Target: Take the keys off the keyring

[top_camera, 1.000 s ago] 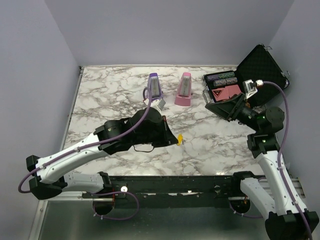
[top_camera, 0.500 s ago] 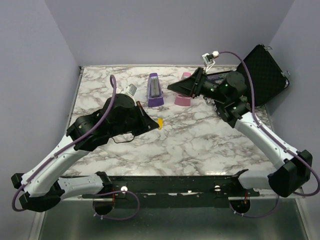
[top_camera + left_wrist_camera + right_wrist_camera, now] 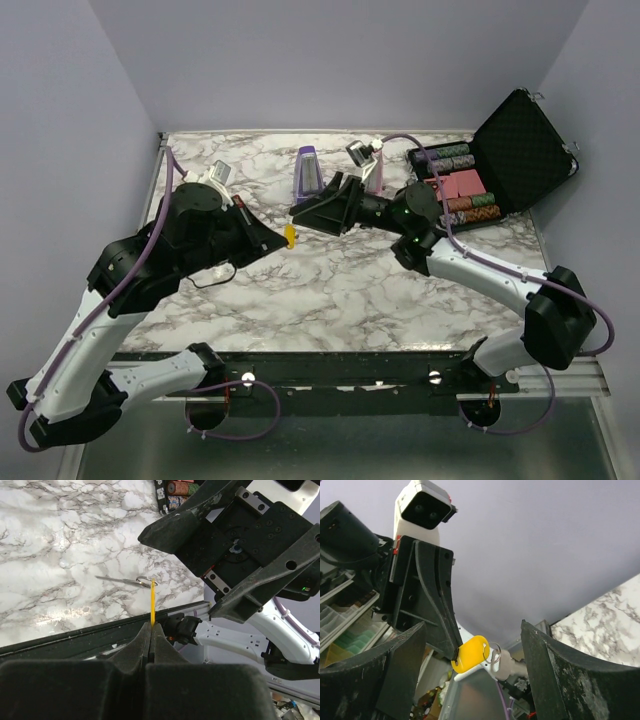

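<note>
My left gripper (image 3: pixel 277 238) is shut on the edge of a yellow tag (image 3: pixel 289 236), held up above the marble table (image 3: pixel 350 290). In the left wrist view the tag (image 3: pixel 152 602) rises edge-on from the shut jaws (image 3: pixel 151 626), with the small keyring (image 3: pixel 145 581) and a thin silver key (image 3: pixel 117 578) at its far end. My right gripper (image 3: pixel 305 215) is open and faces the tag from the right, just short of it. In the right wrist view the tag (image 3: pixel 470 653), keyring (image 3: pixel 495 653) and pale key (image 3: pixel 508 664) hang between my spread fingers (image 3: pixel 395 675), untouched.
A purple metronome (image 3: pixel 308 175) stands behind the grippers; a pink one (image 3: pixel 373 172) is partly hidden by the right arm. An open black case (image 3: pixel 520 130) with poker chips (image 3: pixel 450 158) sits at the back right. Walls close the table at the back and sides.
The left arm carried the tag up and to the left. The right arm swung left from the case, across the metronomes, to face the tag.
</note>
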`<state>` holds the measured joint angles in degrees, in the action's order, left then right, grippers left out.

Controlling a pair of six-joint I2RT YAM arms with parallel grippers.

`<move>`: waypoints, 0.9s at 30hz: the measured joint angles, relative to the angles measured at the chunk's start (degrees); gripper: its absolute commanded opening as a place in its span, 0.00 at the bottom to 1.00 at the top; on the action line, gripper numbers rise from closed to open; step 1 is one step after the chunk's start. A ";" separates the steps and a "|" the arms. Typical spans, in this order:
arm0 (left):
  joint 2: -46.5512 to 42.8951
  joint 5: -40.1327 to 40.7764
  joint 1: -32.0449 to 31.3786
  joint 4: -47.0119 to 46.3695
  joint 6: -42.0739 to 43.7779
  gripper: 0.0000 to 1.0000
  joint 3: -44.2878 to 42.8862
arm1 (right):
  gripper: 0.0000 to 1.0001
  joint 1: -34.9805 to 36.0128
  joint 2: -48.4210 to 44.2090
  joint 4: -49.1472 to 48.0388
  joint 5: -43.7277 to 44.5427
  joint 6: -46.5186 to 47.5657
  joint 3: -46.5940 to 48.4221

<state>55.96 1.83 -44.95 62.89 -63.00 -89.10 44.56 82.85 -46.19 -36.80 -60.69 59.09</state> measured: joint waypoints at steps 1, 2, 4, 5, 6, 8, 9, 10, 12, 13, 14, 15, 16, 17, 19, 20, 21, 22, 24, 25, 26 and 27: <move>-0.24 -0.15 0.26 0.20 0.02 0.00 -0.04 | 0.82 0.35 0.39 -1.53 0.00 -0.48 -0.33; -0.50 -0.57 0.44 0.33 0.02 0.00 -0.11 | 0.82 0.79 0.72 -2.84 -0.02 -0.83 -0.48; -0.92 -1.16 0.87 0.57 0.02 0.00 -0.26 | 0.82 1.70 1.25 -4.92 -0.07 -1.33 -0.59; -1.07 -1.36 1.03 0.59 0.02 0.00 -0.26 | 0.82 2.10 1.40 -5.70 -0.09 -1.51 -0.61; -1.20 -1.51 1.09 0.68 0.02 0.00 -0.33 | 0.82 2.45 1.49 -6.60 -0.11 -1.77 -0.66; -1.44 -1.88 1.27 0.68 0.00 0.00 -0.50 | 0.80 2.89 1.60 -7.91 -0.17 -2.27 -0.68; -1.51 -1.99 1.36 0.68 0.00 0.00 -0.52 | 0.80 3.13 1.62 -8.55 -0.24 -2.43 -0.68; -1.64 -2.12 1.40 0.70 0.00 0.00 -0.52 | 0.79 3.26 1.62 -9.11 -0.37 -2.58 -0.70; -1.73 -2.36 1.51 0.70 0.00 0.00 -0.52 | 0.78 3.45 1.64 -10.36 -0.59 -3.04 -0.81; -1.75 -2.47 1.51 0.70 -0.02 0.00 -0.52 | 0.77 3.52 1.64 -10.95 -0.74 -3.34 -0.90; -1.75 -2.51 1.51 0.70 -0.02 0.00 -0.52 | 0.77 3.61 1.64 -11.41 -0.92 -3.48 -1.01; -1.77 -2.58 1.57 0.68 -0.04 0.00 -0.52 | 0.77 3.67 1.64 -11.80 -1.03 -3.67 -1.14; -1.77 -2.64 1.68 0.68 -0.09 0.00 -0.52 | 0.77 3.76 1.64 -12.13 -1.11 -3.82 -1.33; -1.84 -2.73 1.77 0.68 -0.22 0.00 -0.52 | 0.77 3.80 1.64 -12.48 -1.16 -3.87 -1.55; -2.10 -2.84 1.81 0.63 -0.42 0.00 -0.52 | 0.77 3.82 1.64 -13.03 -1.27 -4.04 -2.05; -2.23 -2.91 1.84 0.63 -0.48 0.00 -0.52 | 0.76 3.82 1.64 -13.29 -1.36 -4.11 -2.29; -2.49 -2.95 1.86 0.55 -0.66 0.00 -0.52 | 0.76 3.85 1.68 -13.40 -1.49 -4.24 -2.45; -2.64 -2.97 1.88 0.46 -0.70 0.00 -0.52 | 0.76 3.85 1.70 -13.53 -1.62 -4.31 -2.54; -3.15 -3.26 2.03 0.17 -0.98 0.00 -0.52 | 0.75 3.85 1.84 -13.88 -1.79 -4.44 -2.60; -3.39 -3.41 2.08 0.04 -1.18 0.00 -0.52 | 0.75 3.85 1.90 -14.05 -1.92 -4.50 -2.60; -3.61 -3.61 2.10 -0.09 -1.44 0.00 -0.52 | 0.75 3.85 1.99 -14.23 -2.10 -4.68 -2.60; -3.87 -3.85 2.14 -0.28 -1.68 0.00 -0.52 | 0.75 3.87 2.03 -14.38 -2.19 -4.90 -2.60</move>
<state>52.10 -2.02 -42.81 62.61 -64.69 -89.62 48.42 84.88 -60.58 -38.98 -65.58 56.49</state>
